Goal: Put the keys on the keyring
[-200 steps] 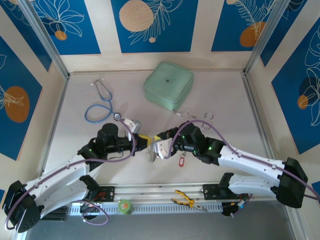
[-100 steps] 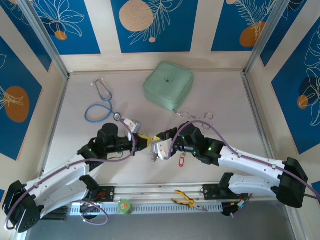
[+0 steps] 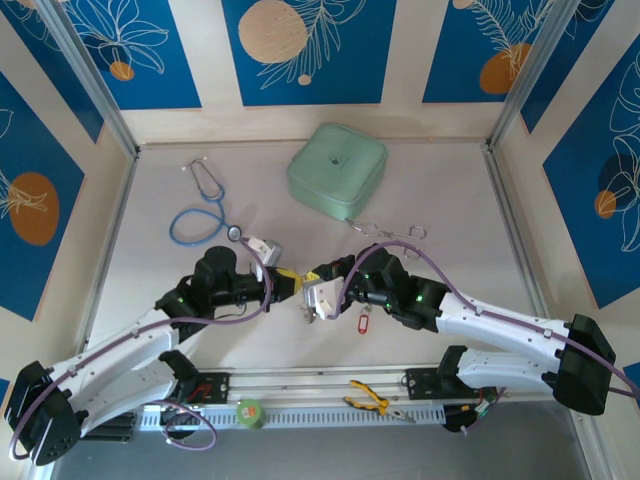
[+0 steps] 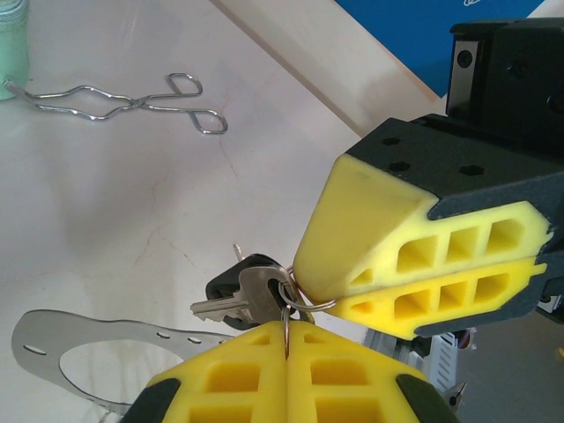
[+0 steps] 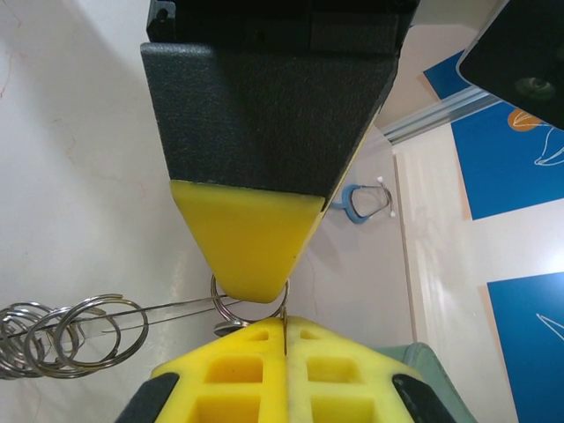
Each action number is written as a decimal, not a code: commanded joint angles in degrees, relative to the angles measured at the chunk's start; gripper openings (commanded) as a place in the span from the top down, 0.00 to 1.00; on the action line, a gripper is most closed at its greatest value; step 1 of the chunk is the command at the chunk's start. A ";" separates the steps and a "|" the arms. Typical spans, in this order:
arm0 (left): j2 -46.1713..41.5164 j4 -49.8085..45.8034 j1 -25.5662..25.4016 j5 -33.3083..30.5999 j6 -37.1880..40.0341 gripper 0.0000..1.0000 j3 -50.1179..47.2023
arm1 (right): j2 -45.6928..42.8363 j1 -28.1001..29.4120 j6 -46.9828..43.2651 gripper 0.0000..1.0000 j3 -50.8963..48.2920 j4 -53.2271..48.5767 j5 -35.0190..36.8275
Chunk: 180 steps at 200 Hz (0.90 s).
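My two grippers meet tip to tip over the near middle of the table. The left gripper (image 3: 291,283) (image 4: 286,339) is shut on a thin split ring seen edge-on. From it hang the keys (image 4: 245,295) (image 3: 305,311), one dark-headed and one silver. The right gripper (image 3: 313,292) (image 5: 285,339) is shut on a thin ring joined to the keyring (image 5: 62,339). That keyring is a long wire loop strung with several small rings, trailing off to the lower left. The red-tagged key (image 3: 363,322) lies on the table by the right arm.
A flat grey metal strip with holes (image 4: 70,345) hangs from the held rings. Farther back are a wire clip (image 3: 390,230) (image 4: 132,101), a green case (image 3: 337,165) and a blue stethoscope (image 3: 200,210) (image 5: 366,201). Yellow-handled pliers (image 3: 375,400) and a green roll (image 3: 248,411) rest on the front rail.
Both arms hold almost still. The right gripper has stayed in place and the keys still hang between the fingertips.
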 commanded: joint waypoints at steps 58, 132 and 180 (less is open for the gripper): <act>-0.28 2.41 0.50 0.28 -0.69 1.00 2.23 | 0.44 0.51 -0.16 1.00 -0.75 -1.83 -1.67; -0.40 4.15 0.47 0.37 -0.29 1.00 1.97 | 0.49 0.51 0.20 1.00 -0.28 -4.37 -5.05; -0.42 4.32 0.52 0.88 -0.16 1.00 1.97 | 0.92 0.55 0.37 1.00 0.05 -5.17 -5.21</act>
